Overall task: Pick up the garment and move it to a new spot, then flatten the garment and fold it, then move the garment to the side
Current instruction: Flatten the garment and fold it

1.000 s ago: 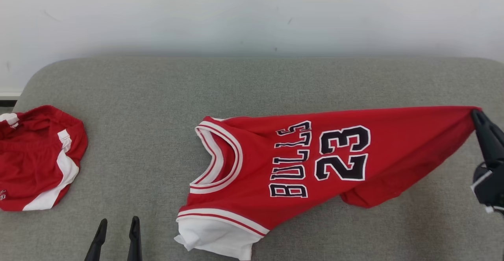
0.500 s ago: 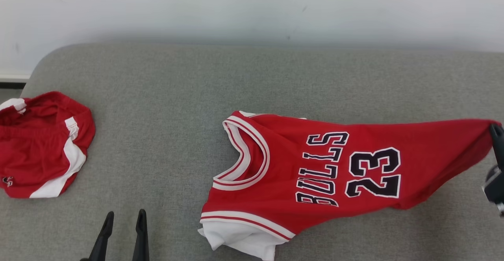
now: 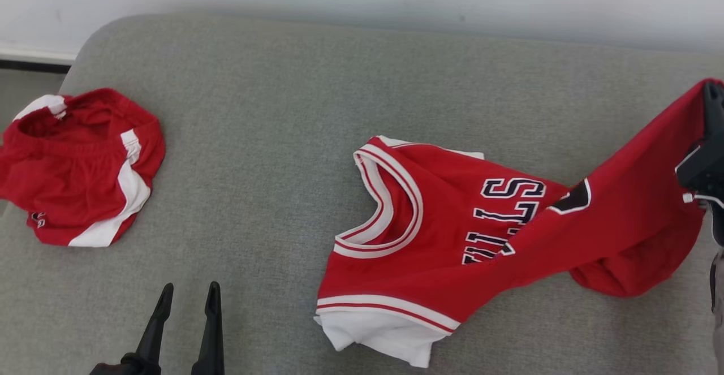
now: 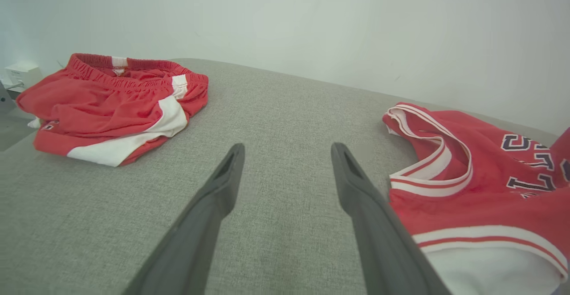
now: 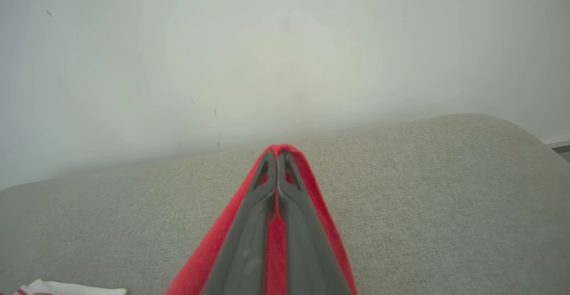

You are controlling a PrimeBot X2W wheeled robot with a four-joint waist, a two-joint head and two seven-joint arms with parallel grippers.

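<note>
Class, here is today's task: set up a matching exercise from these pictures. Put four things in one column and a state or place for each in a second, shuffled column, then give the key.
Column one
1. jersey
2. shorts
3. left end effector
4. right end effector

Column two
A. open, holding nothing
B. shut on red cloth
C. crumpled near the left end of the grey cushion
D. one end lifted, collar end lying on the cushion

Pairs: 1-D, 2-C, 3-A, 4-B
</note>
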